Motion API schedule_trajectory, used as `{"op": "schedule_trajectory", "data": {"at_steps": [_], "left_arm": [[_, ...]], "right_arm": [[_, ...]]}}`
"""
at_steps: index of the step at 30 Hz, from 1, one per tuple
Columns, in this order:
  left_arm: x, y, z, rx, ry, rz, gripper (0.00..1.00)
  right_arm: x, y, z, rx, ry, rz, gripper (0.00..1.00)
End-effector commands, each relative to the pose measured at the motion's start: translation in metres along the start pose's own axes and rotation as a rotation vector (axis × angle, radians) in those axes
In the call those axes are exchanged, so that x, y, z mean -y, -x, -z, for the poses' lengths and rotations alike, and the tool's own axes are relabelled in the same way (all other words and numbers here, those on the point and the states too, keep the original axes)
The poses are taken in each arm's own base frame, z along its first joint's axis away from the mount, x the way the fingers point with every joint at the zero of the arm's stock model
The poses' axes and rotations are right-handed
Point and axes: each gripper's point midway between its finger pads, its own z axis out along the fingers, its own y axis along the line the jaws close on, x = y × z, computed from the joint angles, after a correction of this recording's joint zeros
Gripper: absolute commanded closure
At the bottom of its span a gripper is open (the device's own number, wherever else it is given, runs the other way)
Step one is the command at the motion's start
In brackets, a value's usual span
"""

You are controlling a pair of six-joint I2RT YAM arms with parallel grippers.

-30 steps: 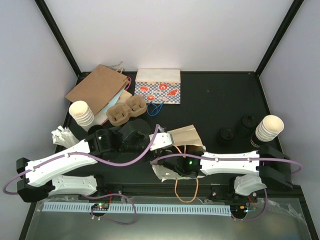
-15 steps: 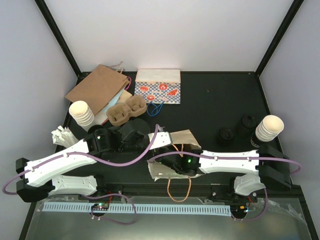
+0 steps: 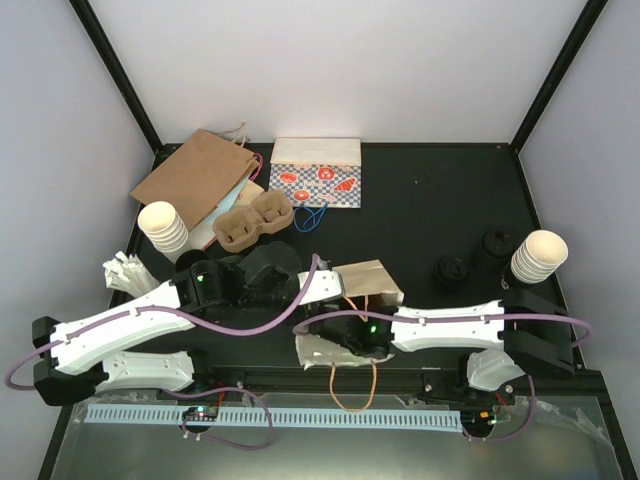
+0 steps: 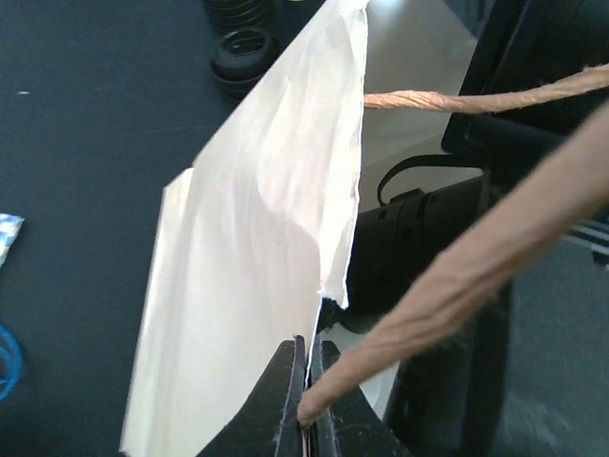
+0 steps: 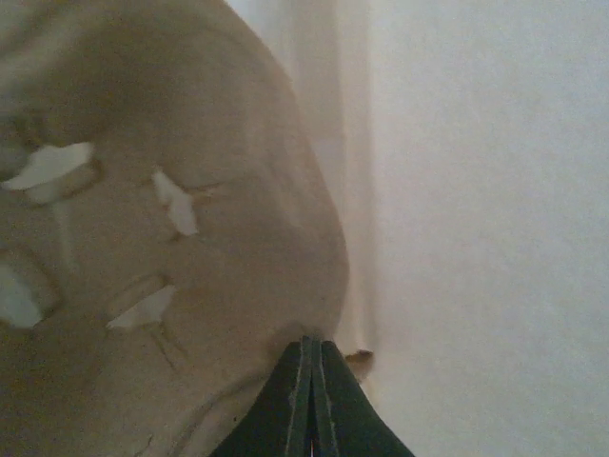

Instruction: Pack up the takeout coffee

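Near the front edge of the table (image 3: 420,200), the left claw (image 4: 306,405) pinches the paper bag (image 3: 368,279) tight and the right claw is shut and empty inside it; the coffee (image 3: 493,245) stands well apart, far right beside stacked cups (image 3: 540,255).

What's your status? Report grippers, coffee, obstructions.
Left gripper shut on the paper bag, right gripper shut and empty inside it. Takeout coffee outside the bag, far right by the cup stack. Twine handle crosses the left gripper.

Pale white walls (image 3: 330,60) with black corner posts (image 3: 115,75) enclose a black table (image 3: 430,200).
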Motion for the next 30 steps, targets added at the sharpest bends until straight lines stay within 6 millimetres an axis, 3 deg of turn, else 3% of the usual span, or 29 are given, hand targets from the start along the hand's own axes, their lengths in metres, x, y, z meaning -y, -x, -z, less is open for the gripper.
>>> {"op": "schedule_trajectory", "data": {"at_steps": [1,4,7,22,30], "left_arm": [[0.027,0.002,-0.003,0.033,-0.14,0.023,0.99],[0.041,-0.002,-0.007,0.024,-0.22,0.042,0.98],[0.045,-0.006,-0.01,0.0,-0.244,0.076,0.99],[0.054,-0.004,-0.007,0.038,-0.281,0.112,0.98],[0.055,-0.003,-0.008,0.044,-0.286,0.108,0.99]], "right_arm": [[-0.029,0.004,0.011,0.009,0.066,-0.055,0.99],[-0.051,0.011,0.022,0.032,0.121,-0.055,0.99],[-0.061,0.011,0.022,0.03,0.139,-0.069,0.99],[0.012,-0.001,0.021,0.02,-0.151,-0.066,0.98],[0.018,-0.003,0.005,0.003,-0.164,-0.055,0.97]]}}
